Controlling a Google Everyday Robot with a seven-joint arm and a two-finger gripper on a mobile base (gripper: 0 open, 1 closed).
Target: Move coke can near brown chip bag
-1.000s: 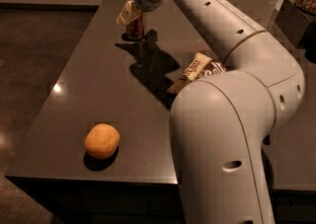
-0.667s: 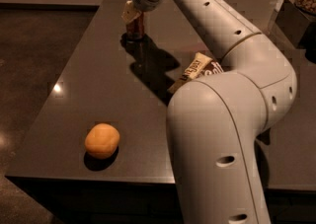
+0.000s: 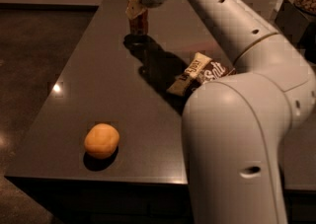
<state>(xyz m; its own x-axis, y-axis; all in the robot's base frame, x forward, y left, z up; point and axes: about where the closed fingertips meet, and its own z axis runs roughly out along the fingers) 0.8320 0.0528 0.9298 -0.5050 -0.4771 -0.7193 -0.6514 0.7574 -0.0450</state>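
my gripper [image 3: 134,10] is at the far end of the table [image 3: 84,75], down over the top of the can [image 3: 139,24]. my jaws are clamped on the can. the can is upright just off the table's surface, and a dark shadow runs from its base toward the near side. the bag [image 3: 200,72] lies flat nearer the middle of the table, to the right of the can and apart from it. its right end is hidden behind my arm [image 3: 232,25], which reaches over it to the can. an orange [image 3: 101,140] sits near the front left edge, well apart from both.
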